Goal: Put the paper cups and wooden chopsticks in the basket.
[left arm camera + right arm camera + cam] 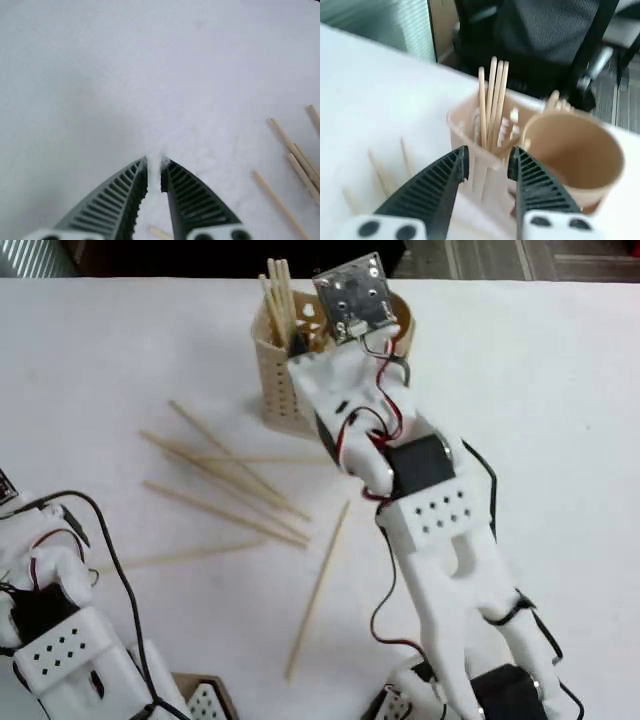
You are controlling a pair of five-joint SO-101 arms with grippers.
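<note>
Now basket (460, 130) holds chopsticks (492, 100), paper cup (575, 150); right claw (487, 155) ajar, left claw (154, 162) closed, empty.

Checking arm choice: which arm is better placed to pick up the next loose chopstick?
Probably left. The left gripper hangs low over the table right beside the loose chopsticks, while the right gripper, open and empty, is at the basket.

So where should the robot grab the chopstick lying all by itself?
Probably the lone chopstick at its middle, from above, jaws across its width: it lies flat on the table, clear of the other chopsticks, and mid-grip keeps it balanced.
</note>
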